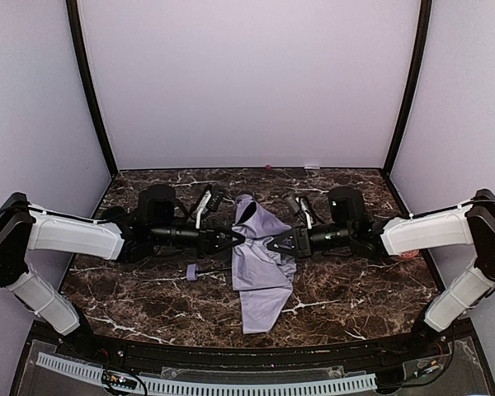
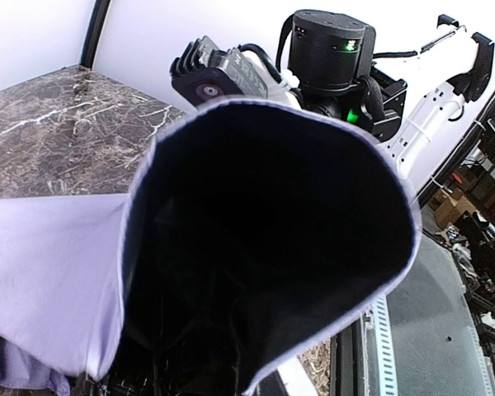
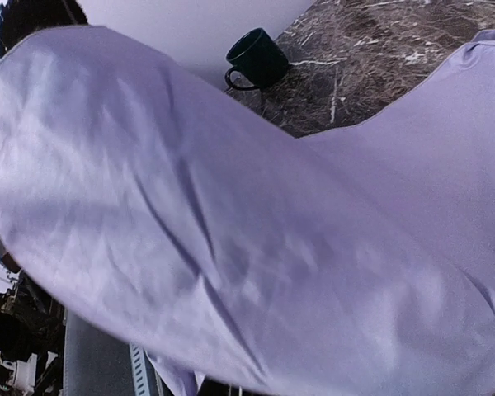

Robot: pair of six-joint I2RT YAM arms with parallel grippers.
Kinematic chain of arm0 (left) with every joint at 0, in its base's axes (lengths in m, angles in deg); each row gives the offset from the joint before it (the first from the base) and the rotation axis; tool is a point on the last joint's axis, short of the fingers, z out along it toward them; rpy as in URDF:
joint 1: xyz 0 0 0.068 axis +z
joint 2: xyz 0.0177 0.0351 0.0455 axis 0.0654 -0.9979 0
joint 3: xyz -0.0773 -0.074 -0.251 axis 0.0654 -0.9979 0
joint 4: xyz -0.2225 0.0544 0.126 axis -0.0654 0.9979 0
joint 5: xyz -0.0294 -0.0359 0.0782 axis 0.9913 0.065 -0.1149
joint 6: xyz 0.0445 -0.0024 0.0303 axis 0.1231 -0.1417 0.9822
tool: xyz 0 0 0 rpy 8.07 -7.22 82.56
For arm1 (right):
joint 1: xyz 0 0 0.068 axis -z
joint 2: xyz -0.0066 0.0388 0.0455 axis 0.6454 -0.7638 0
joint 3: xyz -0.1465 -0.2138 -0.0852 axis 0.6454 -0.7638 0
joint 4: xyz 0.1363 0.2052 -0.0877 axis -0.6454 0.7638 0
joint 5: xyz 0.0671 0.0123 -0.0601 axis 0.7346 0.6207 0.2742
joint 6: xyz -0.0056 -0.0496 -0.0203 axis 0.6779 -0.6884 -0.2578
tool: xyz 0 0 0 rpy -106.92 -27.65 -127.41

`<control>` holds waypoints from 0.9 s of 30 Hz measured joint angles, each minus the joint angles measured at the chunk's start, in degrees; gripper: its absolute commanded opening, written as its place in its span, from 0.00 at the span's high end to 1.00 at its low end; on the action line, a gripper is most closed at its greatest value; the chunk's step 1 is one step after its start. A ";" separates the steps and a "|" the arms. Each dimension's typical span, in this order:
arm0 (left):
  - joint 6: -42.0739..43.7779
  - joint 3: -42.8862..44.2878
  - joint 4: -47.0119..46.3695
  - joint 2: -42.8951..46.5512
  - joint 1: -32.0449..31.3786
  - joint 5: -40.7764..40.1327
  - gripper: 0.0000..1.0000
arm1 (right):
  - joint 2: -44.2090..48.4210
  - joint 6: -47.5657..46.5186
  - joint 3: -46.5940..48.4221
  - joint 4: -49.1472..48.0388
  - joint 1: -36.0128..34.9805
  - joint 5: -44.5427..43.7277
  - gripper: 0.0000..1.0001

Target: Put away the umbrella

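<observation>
Umbrella (image 1: pixel 260 264) fabric lies crumpled; left hand (image 1: pixel 238 238) and right hand (image 1: pixel 272 244) both pinch it.

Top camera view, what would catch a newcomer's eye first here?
The pale lavender umbrella sprawls crumpled at the middle of the dark marble table, with the left gripper and right gripper reaching its fabric from either side. In the left wrist view its black lining gapes like a funnel, and a dark mug stands by the wall in the right wrist view.

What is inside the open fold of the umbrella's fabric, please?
Inside the umbrella only its black lining shows; deeper in is too dark to see what it covers.
</observation>
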 measured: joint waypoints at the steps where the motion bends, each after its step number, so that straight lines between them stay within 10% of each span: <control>1: 0.33 -0.07 0.52 0.50 0.02 -0.46 1.00 | 0.79 -0.17 -0.66 0.33 1.05 0.00 1.00; 10: 2.64 -2.36 3.63 3.54 1.05 -3.21 1.00 | 0.57 -3.10 -5.22 1.49 8.63 0.87 1.00; 16: 3.98 -1.07 6.05 -0.15 1.07 -1.36 0.75 | -2.82 -2.56 -5.11 0.96 8.59 2.08 1.00; 21: 5.92 5.90 8.48 -4.26 0.70 0.85 0.46 | -2.82 -3.08 -3.78 1.11 7.37 2.29 0.74; 27: 6.58 11.32 9.49 -6.91 -1.14 2.99 0.61 | -1.16 -4.76 -1.99 5.29 6.97 0.72 0.56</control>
